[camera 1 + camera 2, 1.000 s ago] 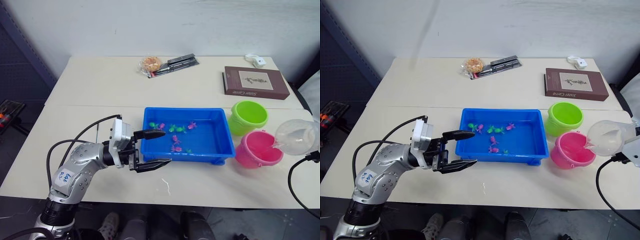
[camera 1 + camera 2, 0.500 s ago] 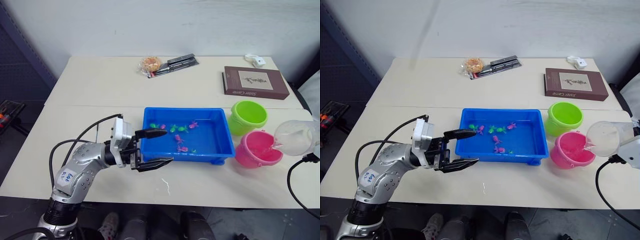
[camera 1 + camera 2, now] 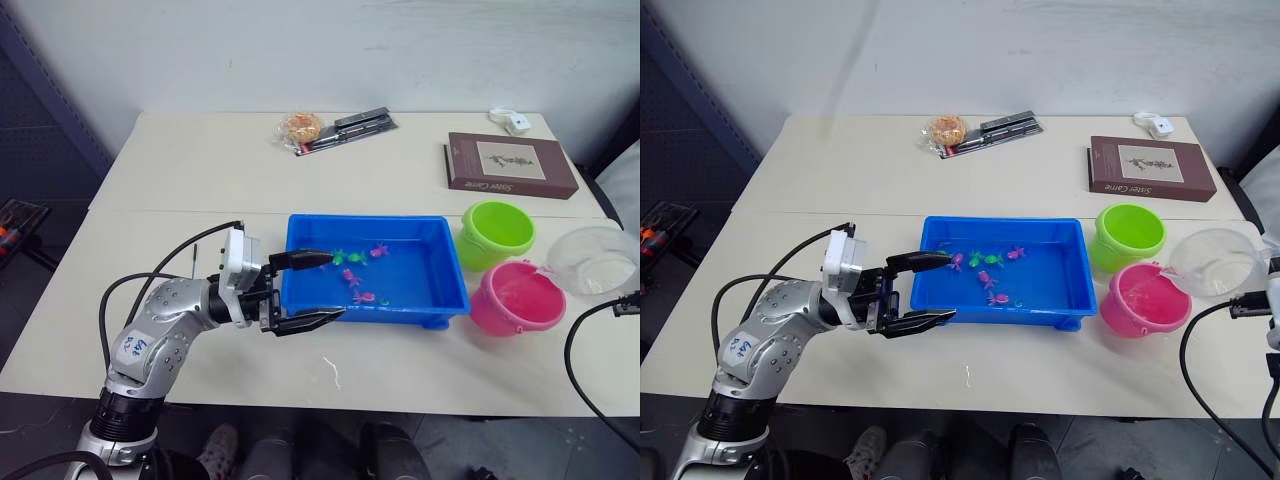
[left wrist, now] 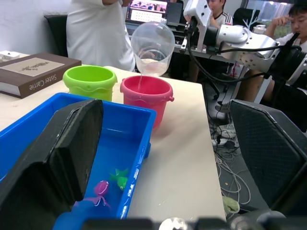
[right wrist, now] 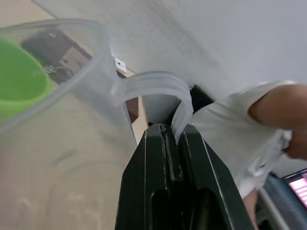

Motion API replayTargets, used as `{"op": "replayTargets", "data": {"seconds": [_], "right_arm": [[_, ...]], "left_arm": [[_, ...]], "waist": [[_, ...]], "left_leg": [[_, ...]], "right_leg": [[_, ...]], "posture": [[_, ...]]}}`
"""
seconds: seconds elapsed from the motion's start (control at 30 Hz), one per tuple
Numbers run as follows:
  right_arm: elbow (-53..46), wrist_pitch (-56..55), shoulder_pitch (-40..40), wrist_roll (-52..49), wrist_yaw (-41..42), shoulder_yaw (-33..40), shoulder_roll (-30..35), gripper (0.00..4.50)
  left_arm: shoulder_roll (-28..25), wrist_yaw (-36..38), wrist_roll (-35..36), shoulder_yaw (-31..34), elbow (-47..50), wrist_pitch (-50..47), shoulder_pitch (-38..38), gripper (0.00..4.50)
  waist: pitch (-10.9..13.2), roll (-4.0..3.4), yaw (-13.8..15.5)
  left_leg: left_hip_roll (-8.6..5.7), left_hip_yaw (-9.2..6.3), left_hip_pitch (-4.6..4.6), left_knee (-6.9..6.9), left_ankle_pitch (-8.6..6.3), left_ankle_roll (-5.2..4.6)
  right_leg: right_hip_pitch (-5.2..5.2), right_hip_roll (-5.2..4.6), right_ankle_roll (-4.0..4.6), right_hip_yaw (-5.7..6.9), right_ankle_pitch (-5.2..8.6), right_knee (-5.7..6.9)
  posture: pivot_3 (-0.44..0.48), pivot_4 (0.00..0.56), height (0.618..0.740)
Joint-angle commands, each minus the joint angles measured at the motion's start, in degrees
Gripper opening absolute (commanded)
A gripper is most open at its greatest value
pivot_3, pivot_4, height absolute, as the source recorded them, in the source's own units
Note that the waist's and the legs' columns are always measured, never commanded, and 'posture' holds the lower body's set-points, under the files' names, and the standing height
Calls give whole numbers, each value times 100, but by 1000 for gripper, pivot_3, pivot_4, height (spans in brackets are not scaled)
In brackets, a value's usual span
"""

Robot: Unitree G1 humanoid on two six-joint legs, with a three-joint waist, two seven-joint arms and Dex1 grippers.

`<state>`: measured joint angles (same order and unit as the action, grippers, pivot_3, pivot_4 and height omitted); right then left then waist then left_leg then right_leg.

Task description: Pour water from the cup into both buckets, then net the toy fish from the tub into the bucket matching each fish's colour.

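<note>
The clear cup (image 3: 597, 258) hangs tilted over the right rim of the pink bucket (image 3: 517, 297). My right gripper (image 5: 165, 129) is shut on the cup's handle. In the left wrist view a thin stream runs from the cup (image 4: 152, 48) into the pink bucket (image 4: 146, 96). The lime green bucket (image 3: 497, 232) stands just behind it. The blue tub (image 3: 365, 218) holds water with pink fish (image 3: 365, 297) and green fish (image 3: 340, 257). My left gripper (image 3: 335, 287) is open at the tub's front left corner, one finger over the water and one outside the front wall.
A brown book (image 3: 510, 165) lies at the back right, with a small white object (image 3: 515, 122) behind it. A snack packet (image 3: 301, 128) and a black pack (image 3: 360, 122) lie at the back middle. People sit beyond the table in the left wrist view.
The cup has lowered slightly and turned over the pink bucket. My left gripper edged closer to the tub. The fish drifted a little in the water.
</note>
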<state>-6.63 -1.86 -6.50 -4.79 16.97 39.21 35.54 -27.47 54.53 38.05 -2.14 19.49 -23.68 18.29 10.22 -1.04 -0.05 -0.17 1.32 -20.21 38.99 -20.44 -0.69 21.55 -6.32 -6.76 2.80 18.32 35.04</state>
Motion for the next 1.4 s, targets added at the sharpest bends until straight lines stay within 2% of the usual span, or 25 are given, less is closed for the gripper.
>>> {"op": "replayTargets", "data": {"seconds": [0.03,0.13,0.23,0.37,0.6,0.77,1.4], "right_arm": [[-185,542,451,-739,103,274,207,49],[17,973,813,-976,204,156,373,49],[556,1533,1458,-663,-73,-217,700,49],[752,1783,1798,-414,-226,-492,898,49],[1499,767,2282,653,-412,-1390,1467,49],[1872,-1,2446,1566,-851,-1998,1800,49],[2890,-1337,3239,3307,-1534,-3296,2452,49]], "left_arm": [[50,-74,16,154,61,132,143,4500],[34,-156,-66,172,25,151,173,4500],[19,-341,-222,191,-35,139,216,4500],[70,-501,-279,227,-50,119,252,4500],[143,-684,-316,121,96,105,179,4500],[157,-731,-386,83,155,164,75,4500],[306,-998,-601,-2,351,206,-194,4500]], "waist": [[0,0,0],[0,0,1],[1,1,-8],[1,1,10],[2,1,6],[2,1,-5],[5,-1,-8]], "left_leg": [[0,0,-1,0,0,-1],[-1,-1,-1,0,1,-2],[-2,3,0,4,1,-3],[-1,-4,-7,0,4,-7],[-9,-2,-16,2,7,-11],[-7,0,-15,3,7,-10],[-6,3,-15,3,11,-2]], "right_leg": [[0,0,0,0,0,0],[0,-1,0,0,0,3],[0,-1,-2,2,-1,6],[2,-2,-4,3,-3,7],[5,-6,-15,11,-8,6],[6,-3,-16,19,-9,4],[9,-2,-18,31,-10,-4]], "posture": [[0,150,738],[0,150,738],[0,150,738],[0,150,738],[0,150,738],[0,150,738],[0,150,738]]}}
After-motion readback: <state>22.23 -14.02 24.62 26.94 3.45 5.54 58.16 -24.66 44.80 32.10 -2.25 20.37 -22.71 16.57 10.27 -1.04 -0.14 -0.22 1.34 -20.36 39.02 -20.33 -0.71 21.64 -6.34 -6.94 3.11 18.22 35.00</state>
